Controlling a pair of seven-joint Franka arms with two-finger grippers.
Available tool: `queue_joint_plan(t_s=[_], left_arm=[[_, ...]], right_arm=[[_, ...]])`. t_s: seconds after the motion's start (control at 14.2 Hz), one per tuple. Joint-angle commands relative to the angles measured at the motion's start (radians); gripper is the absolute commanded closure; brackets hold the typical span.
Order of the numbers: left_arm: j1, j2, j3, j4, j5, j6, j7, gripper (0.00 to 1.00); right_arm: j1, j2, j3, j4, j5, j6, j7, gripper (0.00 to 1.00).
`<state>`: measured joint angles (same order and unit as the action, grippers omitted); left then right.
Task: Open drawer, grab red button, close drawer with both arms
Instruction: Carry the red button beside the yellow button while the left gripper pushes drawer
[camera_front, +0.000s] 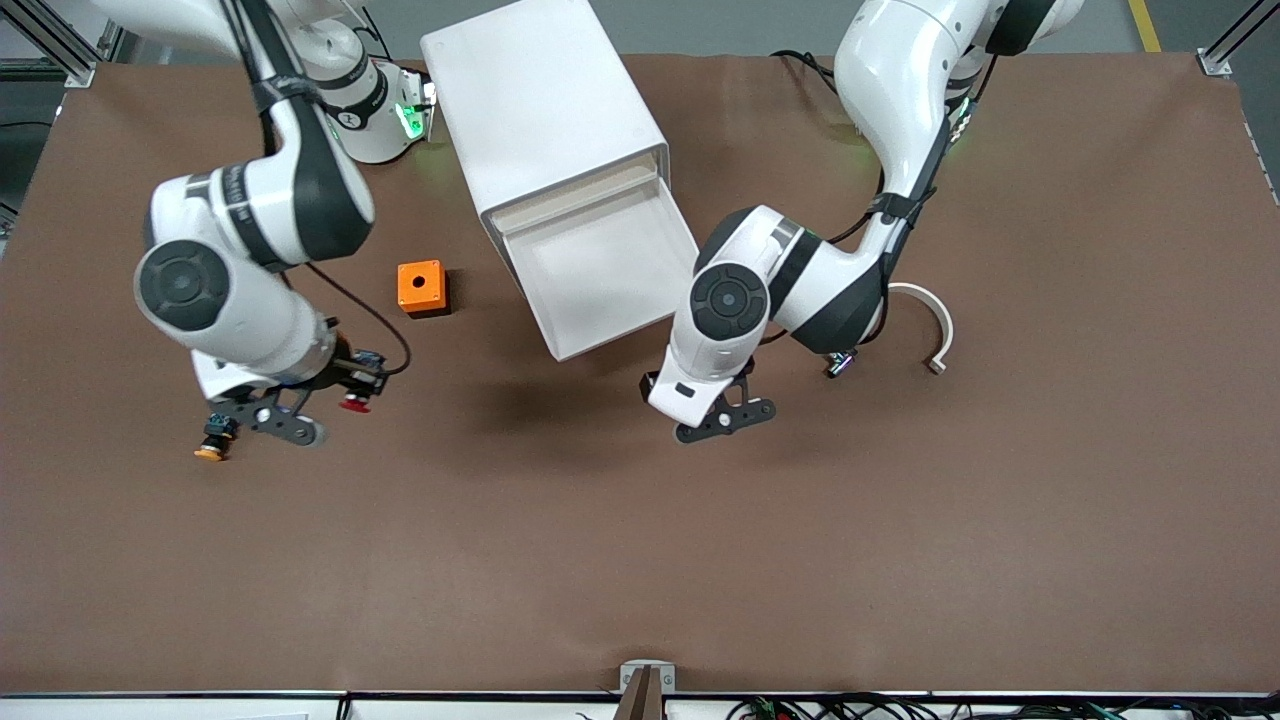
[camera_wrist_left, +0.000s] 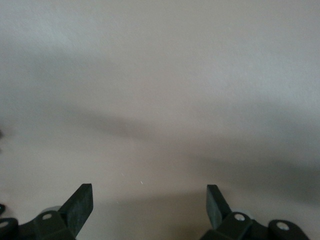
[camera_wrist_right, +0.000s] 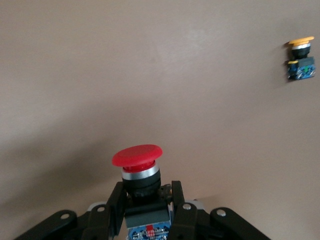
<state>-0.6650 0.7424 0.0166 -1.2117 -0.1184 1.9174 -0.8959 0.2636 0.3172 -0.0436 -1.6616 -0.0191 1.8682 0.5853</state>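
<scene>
While the drawer (camera_front: 600, 270) stood open, we had the right gripper (camera_wrist_right: 147, 210) clenched on the button (camera_wrist_right: 137, 167) above the bench (camera_front: 900, 550); the left gripper (camera_front: 728, 415) hung released before the drawer, closing remaining.

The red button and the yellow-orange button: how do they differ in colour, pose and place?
The red button has a red cap; the yellow-orange button has a yellow-orange one. The red button is held between the fingers of the right gripper, above the table; the yellow-orange button lies free on the table. Both have black bodies and bluish rear ends.
</scene>
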Motion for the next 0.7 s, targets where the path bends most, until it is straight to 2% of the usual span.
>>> queue_joint_plan(t_s=[0.0, 0.28, 0.63], left_arm=[[-0.019, -0.023, 0.000, -0.040, -0.018, 0.012, -0.072, 0.00], [-0.048, -0.023, 0.000, -0.072, -0.015, 0.015, -0.083, 0.00], [-0.082, -0.021, 0.000, -0.078, -0.017, 0.028, -0.083, 0.00]], right_arm=[[-0.082, -0.036, 0.021, -0.095, 0.004, 0.067, -0.099, 1.00], [-0.171, -0.024, 0.019, -0.191, 0.001, 0.213, -0.134, 1.00], [-0.276, 0.058, 0.019, -0.205, 0.001, 0.322, -0.294, 1.00]])
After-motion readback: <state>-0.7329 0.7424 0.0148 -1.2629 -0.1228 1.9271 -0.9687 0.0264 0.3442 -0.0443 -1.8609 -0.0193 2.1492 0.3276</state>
